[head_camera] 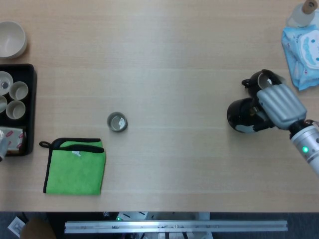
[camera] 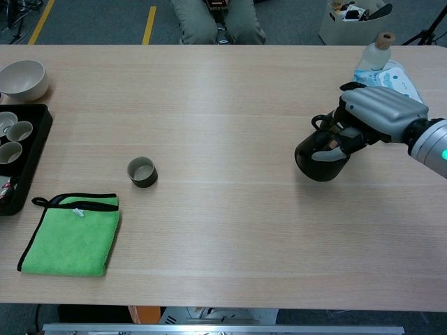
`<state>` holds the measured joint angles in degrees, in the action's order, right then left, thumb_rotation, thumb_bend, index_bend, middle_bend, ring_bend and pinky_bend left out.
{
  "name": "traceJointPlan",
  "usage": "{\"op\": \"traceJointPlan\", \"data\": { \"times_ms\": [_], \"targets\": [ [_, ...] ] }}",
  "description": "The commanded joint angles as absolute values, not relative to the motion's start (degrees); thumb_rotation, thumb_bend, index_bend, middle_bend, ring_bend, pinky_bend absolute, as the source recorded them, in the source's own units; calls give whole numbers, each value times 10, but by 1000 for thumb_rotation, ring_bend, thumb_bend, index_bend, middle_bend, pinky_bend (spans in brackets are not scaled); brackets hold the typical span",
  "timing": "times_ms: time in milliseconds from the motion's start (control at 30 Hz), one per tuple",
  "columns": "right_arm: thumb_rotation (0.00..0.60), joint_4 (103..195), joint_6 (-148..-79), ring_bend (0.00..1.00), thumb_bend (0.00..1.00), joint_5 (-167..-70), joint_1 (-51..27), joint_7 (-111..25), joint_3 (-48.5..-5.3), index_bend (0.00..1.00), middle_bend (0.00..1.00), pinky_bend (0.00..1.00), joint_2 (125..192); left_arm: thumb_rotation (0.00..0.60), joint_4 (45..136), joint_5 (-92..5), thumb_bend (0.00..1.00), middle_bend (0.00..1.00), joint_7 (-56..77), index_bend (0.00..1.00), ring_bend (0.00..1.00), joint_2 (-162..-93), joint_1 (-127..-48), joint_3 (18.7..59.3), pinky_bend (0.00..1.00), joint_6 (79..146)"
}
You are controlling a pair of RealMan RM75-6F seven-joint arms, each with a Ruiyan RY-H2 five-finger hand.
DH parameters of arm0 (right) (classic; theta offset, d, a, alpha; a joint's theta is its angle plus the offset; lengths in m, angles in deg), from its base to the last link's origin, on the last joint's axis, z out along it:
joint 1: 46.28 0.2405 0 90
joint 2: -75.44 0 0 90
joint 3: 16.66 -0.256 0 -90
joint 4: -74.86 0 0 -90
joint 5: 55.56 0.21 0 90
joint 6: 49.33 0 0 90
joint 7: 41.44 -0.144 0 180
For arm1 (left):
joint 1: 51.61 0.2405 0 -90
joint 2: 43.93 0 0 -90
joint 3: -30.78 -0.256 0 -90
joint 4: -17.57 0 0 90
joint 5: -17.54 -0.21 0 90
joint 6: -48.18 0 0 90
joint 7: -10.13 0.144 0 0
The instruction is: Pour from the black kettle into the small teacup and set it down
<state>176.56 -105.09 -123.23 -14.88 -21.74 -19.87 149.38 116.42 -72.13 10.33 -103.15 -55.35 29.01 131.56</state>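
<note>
We've got the small teacup [head_camera: 117, 122] roughly mid-counter [head_camera: 164, 59], so everything's relative to that. Folded cloth [head_camera: 75, 166] sits just in front of it, slightly left. Tray [head_camera: 31, 107] with cups is at the far left edge, bowl [head_camera: 11, 39] behind that. Way off to the right, the right robot hand [head_camera: 279, 106] holds the kettle [head_camera: 242, 115], with a pitcher [head_camera: 261, 79] just behind and a wipes pack [head_camera: 304, 55] in the far right corner.
</note>
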Motion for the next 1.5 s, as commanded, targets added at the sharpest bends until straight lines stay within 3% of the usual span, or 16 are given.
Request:
{"op": "traceJointPlan", "data": {
  "times_ms": [33, 333, 767, 967, 1200, 1500],
  "targets": [
    [324, 1770, -1050, 851, 0, -1232, -148, -218, -198, 1000, 936, 0, 1487, 600, 1165, -721, 392, 118, 104, 166, 119, -1031, -554, 290, 126, 1315],
    [323, 1781, -1055, 851, 9, -1232, -145, -212, -198, 1000, 940, 0, 1477, 600, 1169, -723, 392, 120, 108, 166, 119, -1029, -554, 290, 126, 1317],
    [348, 1783, -1070, 854, 372, -1238, -146, -200, -197, 1000, 944, 0, 1476, 600, 1169, -726, 392, 120, 106, 165, 119, -1029, -553, 289, 126, 1320],
    [367, 1786, -1074, 854, 388, -1236, -145, -195, -199, 1000, 944, 2, 1473, 600, 1169, -727, 392, 120, 106, 166, 119, -1029, -554, 289, 126, 1319],
    [450, 1791, -1080, 852, 389, -1228, -143, -178, -201, 1000, 938, 2, 1466, 600, 1169, -727, 392, 120, 107, 165, 119, -1029, -555, 290, 126, 1319],
    [469, 1797, -1093, 852, 388, -1228, -145, -176, -206, 1000, 935, 2, 1459, 600, 1165, -727, 392, 120, 112, 166, 119, -1031, -565, 292, 126, 1307]
  ]
}}
